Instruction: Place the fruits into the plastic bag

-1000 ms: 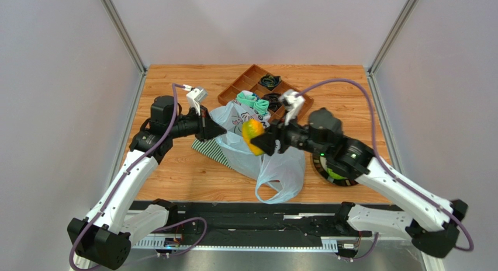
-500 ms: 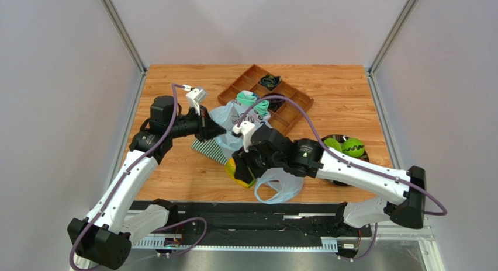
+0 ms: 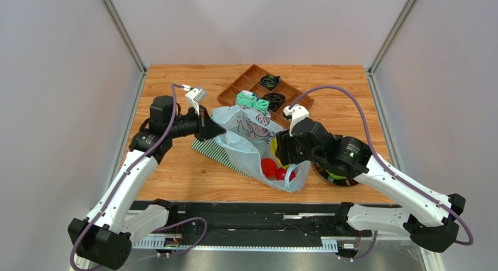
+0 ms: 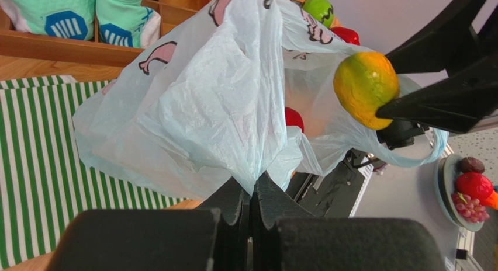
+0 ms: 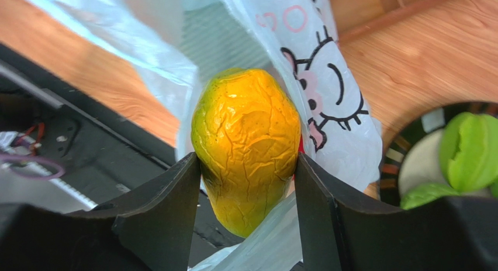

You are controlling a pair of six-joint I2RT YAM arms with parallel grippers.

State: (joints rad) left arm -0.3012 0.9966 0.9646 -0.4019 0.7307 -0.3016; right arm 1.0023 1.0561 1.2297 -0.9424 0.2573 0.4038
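R jaws pinch the mango (image 5: 245, 148) mid-body at the rim of the plastic bag (image 4: 193, 107), L jaws pressed together on its bunched fold; film looks thin & slippery, mango prob. light & rigid, so mid-body grip suits.

The left arm (image 3: 125, 183) and the right arm (image 3: 397, 189) look the same. Each has long white shells with fat, round black joints in between. The left gripper (image 3: 222, 131) and the right gripper (image 3: 279, 151) are black, each with two flat, pointed fingers (image 5: 158, 218). A small white block (image 3: 197, 96) sits just behind each gripper. A thin purple cable (image 3: 334, 87) loops back from there along the arm.
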